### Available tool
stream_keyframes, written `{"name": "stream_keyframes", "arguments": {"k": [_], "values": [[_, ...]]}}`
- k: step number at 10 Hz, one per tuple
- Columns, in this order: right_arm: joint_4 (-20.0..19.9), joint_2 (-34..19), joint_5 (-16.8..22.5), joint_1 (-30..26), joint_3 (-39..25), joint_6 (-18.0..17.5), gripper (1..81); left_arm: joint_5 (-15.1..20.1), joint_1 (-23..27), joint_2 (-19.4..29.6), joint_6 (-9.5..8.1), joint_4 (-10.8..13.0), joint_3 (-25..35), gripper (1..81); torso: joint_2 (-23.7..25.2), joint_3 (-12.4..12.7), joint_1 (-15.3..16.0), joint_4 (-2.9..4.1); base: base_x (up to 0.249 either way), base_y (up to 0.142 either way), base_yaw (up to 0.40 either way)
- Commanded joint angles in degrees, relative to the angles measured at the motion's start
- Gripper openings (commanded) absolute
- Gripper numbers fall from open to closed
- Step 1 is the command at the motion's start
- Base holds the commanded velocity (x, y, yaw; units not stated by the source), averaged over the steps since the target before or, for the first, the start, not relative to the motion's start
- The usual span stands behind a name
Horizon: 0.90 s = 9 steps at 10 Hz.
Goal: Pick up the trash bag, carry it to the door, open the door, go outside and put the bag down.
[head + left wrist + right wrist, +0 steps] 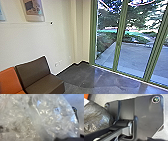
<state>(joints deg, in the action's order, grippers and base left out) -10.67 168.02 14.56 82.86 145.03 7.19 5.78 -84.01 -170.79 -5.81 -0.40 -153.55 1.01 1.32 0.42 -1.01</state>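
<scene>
Translucent trash bag (37,119) bulges beside base edge (112,104); floor (87,76) reaches green-framed glass (135,57).

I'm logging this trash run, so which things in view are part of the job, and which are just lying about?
For the job:
trash bag
paving outside, probably where it goes
green-framed glass, though I can't tell which panel opens

Just there:
brown seat
orange seat
wall picture

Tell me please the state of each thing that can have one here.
Trash bag: bulging, crumpled; gripped or not, cannot tell.
Orange seat: upright, partly cut off.
Brown seat: upright, beside the orange one.
Poster: hanging on the wall.
Glass panels: upright in green frames, no open gap visible.
</scene>
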Motion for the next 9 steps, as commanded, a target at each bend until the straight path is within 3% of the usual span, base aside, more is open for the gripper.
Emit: {"name": "stream_keyframes", "arguments": {"k": [1, 9], "values": [[-0.1, 0.1, 3.8, -3.6, -0.4, 0.3, 81.1, 3.3, 3.6, 0.3, 0.37, 0.0, 0.0, 1.0, 0.0, 0.0, 0.0, 0.0, 0.0, 0.0, -0.352], [0.0, 0.1, 3.8, -3.5, -0.4, 0.3, 81.1, 3.2, 3.6, 0.3, 0.37, 0.0, 0.0, 1.0, 0.0, 0.0, 0.0, 0.0, 0.0, 0.0, -0.362]]}}
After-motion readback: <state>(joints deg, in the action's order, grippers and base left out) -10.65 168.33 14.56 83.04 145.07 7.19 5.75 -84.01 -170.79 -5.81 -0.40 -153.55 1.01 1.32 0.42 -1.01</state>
